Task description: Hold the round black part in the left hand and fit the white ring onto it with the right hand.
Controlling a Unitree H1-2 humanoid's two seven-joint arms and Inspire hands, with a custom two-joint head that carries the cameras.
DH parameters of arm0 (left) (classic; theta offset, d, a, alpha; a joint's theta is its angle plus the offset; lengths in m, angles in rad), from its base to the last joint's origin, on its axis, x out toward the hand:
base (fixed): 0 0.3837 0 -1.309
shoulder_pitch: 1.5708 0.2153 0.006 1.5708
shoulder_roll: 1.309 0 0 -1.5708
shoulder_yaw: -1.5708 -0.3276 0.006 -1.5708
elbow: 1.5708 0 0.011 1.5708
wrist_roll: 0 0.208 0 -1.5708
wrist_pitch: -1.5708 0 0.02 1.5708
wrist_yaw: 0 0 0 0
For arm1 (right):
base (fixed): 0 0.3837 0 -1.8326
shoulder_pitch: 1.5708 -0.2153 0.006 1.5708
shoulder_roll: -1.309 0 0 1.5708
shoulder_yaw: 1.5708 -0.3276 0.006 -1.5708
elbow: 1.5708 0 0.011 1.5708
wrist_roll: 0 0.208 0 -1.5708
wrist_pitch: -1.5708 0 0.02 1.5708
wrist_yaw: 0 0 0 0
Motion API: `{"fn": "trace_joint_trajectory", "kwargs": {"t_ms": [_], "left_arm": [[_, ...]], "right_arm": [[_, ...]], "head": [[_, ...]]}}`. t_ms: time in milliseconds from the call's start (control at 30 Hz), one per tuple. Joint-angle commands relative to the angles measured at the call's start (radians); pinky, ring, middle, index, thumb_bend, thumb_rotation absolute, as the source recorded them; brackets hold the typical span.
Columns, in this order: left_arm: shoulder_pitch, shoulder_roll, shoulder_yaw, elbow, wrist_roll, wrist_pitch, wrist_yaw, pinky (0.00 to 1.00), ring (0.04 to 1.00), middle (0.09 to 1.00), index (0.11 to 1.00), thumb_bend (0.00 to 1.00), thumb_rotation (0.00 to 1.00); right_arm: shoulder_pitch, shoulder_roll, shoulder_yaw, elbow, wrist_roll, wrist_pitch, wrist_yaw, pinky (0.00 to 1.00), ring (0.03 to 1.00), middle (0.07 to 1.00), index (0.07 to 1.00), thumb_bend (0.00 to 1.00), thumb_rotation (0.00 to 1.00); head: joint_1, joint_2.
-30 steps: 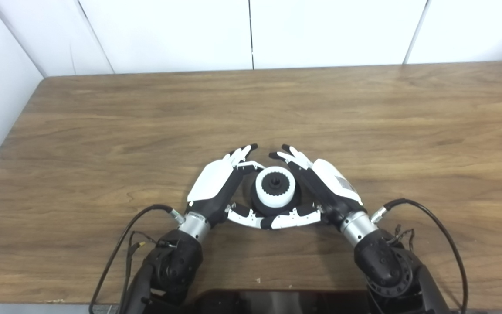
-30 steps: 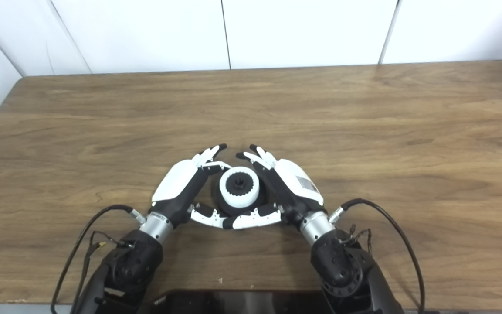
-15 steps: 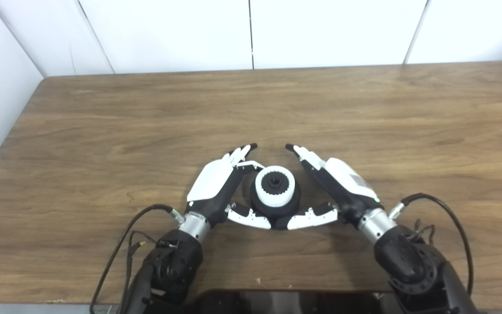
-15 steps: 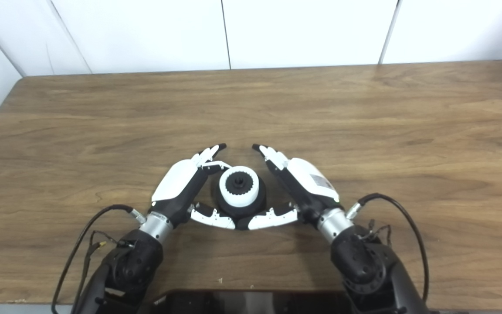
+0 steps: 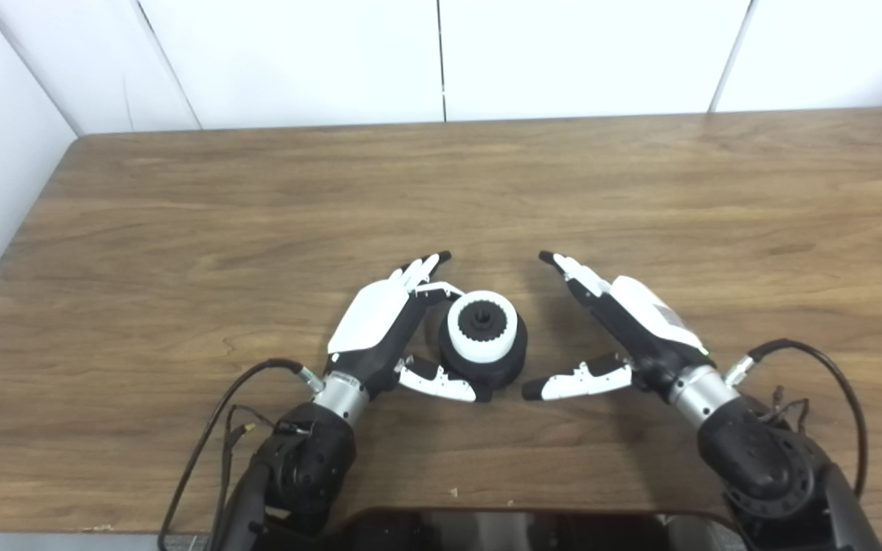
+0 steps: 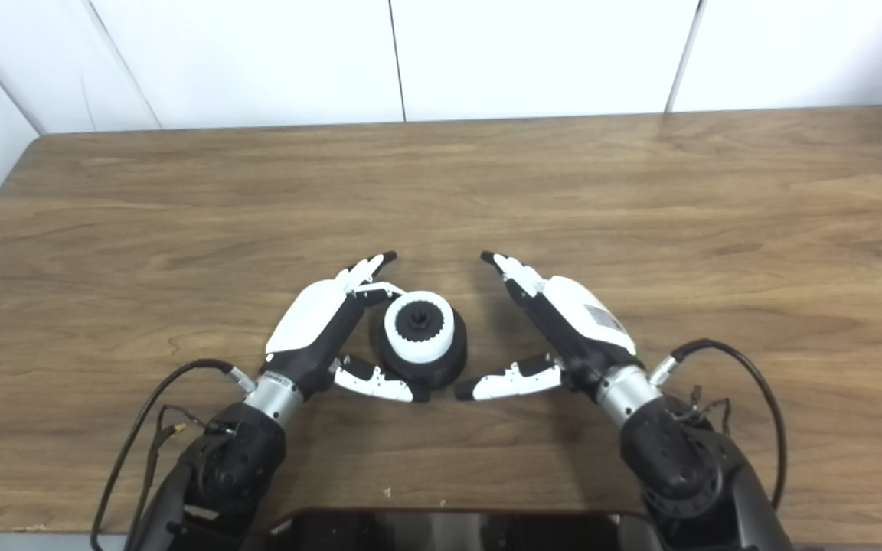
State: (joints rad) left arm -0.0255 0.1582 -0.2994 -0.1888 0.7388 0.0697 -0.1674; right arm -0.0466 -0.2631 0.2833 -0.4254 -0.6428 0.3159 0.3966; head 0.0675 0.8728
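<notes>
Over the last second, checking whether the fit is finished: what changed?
The right robot hand let go and drew away rightward, open. The left robot hand stayed against the round black part, with the white ring seated on it.

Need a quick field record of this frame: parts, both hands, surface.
white ring: seated on top of the round black part
round black part: upright on the wooden table
left hand: cupped around the part's left side, fingers and thumb beside it; firm grip cannot be confirmed
right hand: open, holds nothing, clear of the part on its right
thumb of right hand: points toward the part, a gap between them
</notes>
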Motion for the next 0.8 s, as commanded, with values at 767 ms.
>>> {"fn": "trace_joint_trajectory", "kwargs": {"t_ms": [767], "left_arm": [[-0.036,0.017,0.018,-0.022,-0.011,-0.01,0.016,1.0,1.0,1.0,0.604,0.94,0.37]], "right_arm": [[0.003,-0.001,-0.074,-0.045,0.046,-0.014,-0.036,0.98,1.0,1.0,0.947,1.0,0.43]], "head": [[-0.013,0.002]]}}
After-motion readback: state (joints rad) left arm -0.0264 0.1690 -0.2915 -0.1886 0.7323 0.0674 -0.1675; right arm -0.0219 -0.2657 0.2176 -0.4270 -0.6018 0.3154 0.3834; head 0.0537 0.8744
